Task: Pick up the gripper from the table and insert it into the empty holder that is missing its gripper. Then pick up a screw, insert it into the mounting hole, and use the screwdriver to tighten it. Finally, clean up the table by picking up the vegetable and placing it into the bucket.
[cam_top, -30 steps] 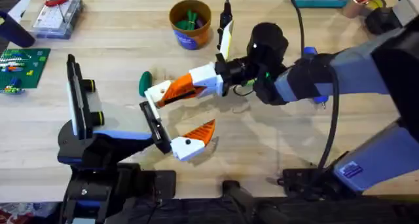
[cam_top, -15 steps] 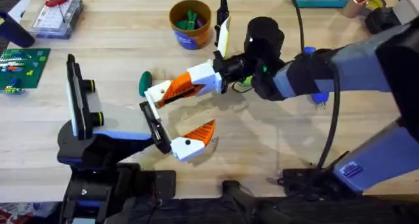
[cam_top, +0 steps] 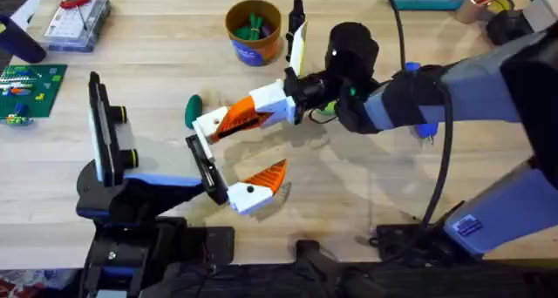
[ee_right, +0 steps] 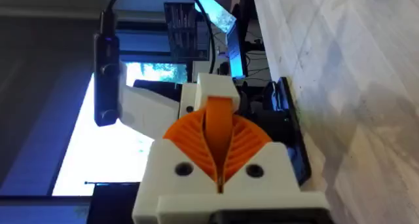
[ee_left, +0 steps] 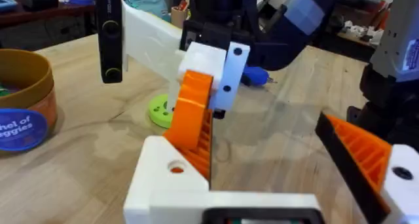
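The gripper (cam_top: 212, 124), an orange wedge with a white block end, is held by my right gripper (cam_top: 237, 118), whose fingers are shut on it. Its white block (ee_left: 167, 185) rests against the far end of the holder (cam_top: 202, 161), the black bar on the left arm; how deep it sits is hidden. The bar's near end carries another orange finger (cam_top: 263, 181). My left gripper (cam_top: 248, 150) stands open with nothing between. The dark green vegetable (cam_top: 193, 111) lies just beyond the holder. The bucket (cam_top: 254, 33) stands at the back. The blue screwdriver (ee_left: 256, 75) lies behind the right arm.
A tall black plate with yellow-ringed knobs (cam_top: 105, 131) stands at the left. A green toy-brick board (cam_top: 30, 89) and a clear parts box (cam_top: 77, 19) sit at the far left. A lime-green disc (ee_left: 159, 111) lies under the right wrist. The right arm spans the middle.
The right arm's wrist has shifted slightly left and away since a second ago. The orange gripper stays at the holder's end, still held.
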Available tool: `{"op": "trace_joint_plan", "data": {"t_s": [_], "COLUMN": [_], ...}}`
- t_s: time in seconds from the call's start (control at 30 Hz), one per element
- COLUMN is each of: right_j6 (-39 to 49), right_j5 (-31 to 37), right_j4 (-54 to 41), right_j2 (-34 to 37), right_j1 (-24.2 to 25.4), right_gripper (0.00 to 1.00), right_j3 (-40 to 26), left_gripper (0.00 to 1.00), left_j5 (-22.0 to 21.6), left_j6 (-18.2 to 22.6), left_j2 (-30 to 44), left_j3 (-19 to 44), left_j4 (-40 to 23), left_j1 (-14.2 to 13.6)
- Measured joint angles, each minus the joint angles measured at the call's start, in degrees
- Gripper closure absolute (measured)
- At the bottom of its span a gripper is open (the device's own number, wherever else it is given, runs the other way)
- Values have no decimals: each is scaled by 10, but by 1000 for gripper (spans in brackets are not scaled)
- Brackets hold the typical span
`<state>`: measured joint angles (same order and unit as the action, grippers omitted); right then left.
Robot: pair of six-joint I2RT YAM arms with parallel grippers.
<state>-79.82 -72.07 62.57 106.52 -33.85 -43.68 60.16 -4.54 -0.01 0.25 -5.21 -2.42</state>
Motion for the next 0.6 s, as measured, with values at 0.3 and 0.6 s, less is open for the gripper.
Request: {"op": "trace_joint_plan", "data": {"t_s": [0.3,0.6], "right_j6": [7,6], "right_j5": [9,14], "right_j4": [0,0], "right_j2": [0,0], "right_j1": [0,1], "right_gripper": [134,6], "right_j3": [-4,-5], "left_gripper": [16,16], "left_j5": [13,18], "left_j6": [0,0], "left_j2": [0,0], "left_j3": [0,0], "left_j4": [-2,-2], "left_j1": [-1,-1]}}
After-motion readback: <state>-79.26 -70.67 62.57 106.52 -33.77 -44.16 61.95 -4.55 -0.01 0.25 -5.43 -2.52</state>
